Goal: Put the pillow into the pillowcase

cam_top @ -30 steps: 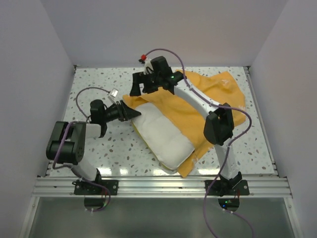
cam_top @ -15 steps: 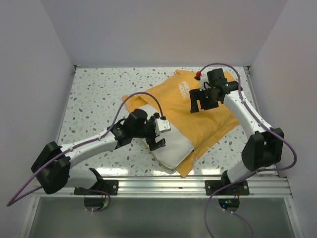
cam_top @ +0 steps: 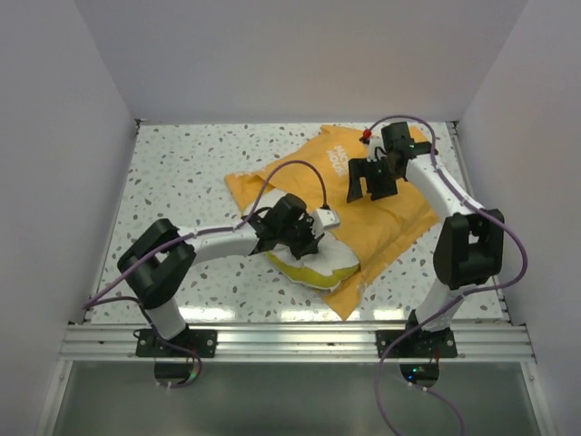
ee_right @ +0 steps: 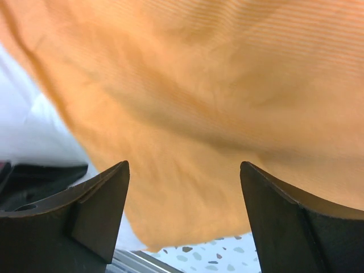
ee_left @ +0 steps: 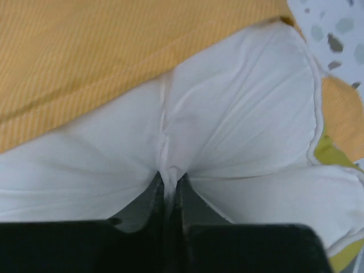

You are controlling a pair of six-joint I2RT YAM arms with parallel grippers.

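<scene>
Left fingers (ee_left: pixel 148 202) newly on diagonal pillow (ee_left: pixel 244 114)

Speckled table (cam_top: pixel 172 182): bare from 9 through 12 o'clock, the widest open ground for a gripper. A narrow bare strip also runs at 6 o'clock, between pillow (cam_top: pixel 334 265) and rail (cam_top: pixel 290 341).

Pillowcase (cam_top: pixel 404 213) covers the centre out to 2 o'clock. The pillow bulges from its near edge.

Left arm (cam_top: pixel 218 243) lies low across the 7–8 o'clock sector, barring the near-left approach. Its cable (cam_top: pixel 300 163) loops above it. Left gripper (ee_left: pixel 169 177) is pinched on a pleat of pillow, with no gap between the fingers.

Right gripper (ee_right: pixel 183 165) hangs over the pillowcase at 1 o'clock, jaws wide, cloth beneath. Right arm (cam_top: pixel 467 245) has its elbow standing at 4 o'clock.

Walls (cam_top: pixel 64 136) close off the left, back and right.
</scene>
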